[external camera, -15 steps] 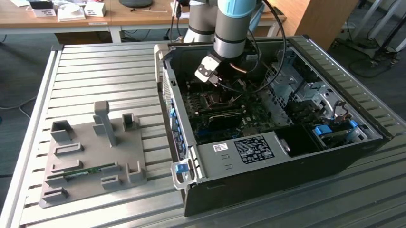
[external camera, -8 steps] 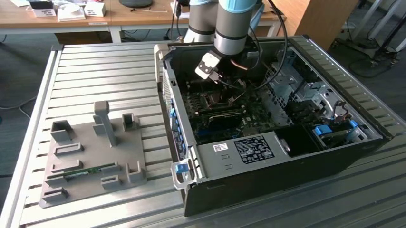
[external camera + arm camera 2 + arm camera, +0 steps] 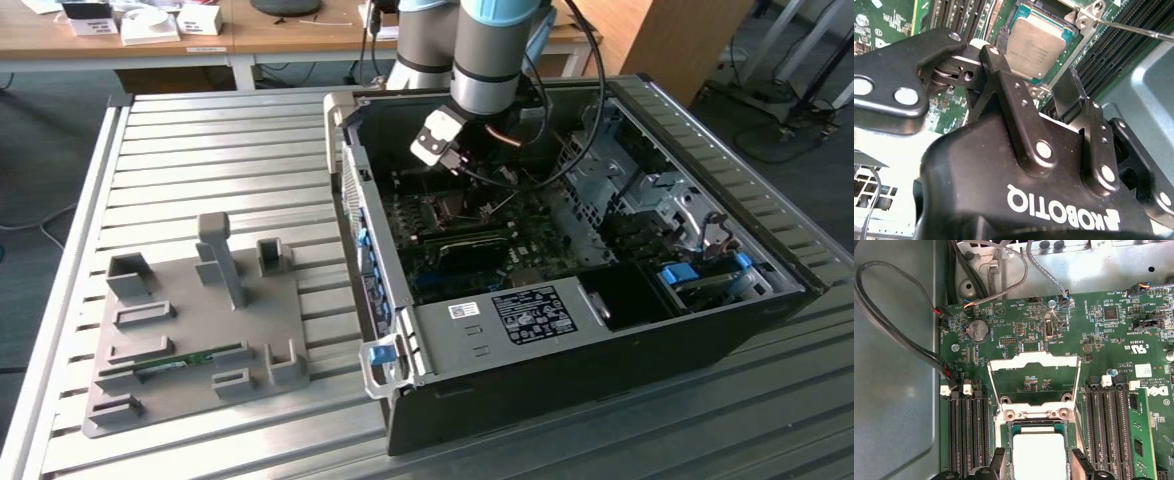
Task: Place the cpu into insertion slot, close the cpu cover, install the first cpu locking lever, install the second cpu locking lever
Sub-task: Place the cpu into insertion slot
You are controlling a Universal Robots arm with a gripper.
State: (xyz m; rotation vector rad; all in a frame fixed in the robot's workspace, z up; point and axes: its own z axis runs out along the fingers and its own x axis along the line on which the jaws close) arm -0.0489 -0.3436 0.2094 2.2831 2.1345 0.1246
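Progress as we read it: the cpu lies flat in the insertion slot, its pale metal top facing up, on the green motherboard inside the black computer case. We see the hand poised just above the chip with its two dark fingers spread wide, one on each side of the cpu, holding nothing; both wrist views show this open straddle. The cpu cover is not closed: we find it tilted back from the slot, bare board showing through its window. Banks of long memory slots flank the slot. In the exterior view the case lies open side up on the slatted tabletop, beside a grey fixture tray.
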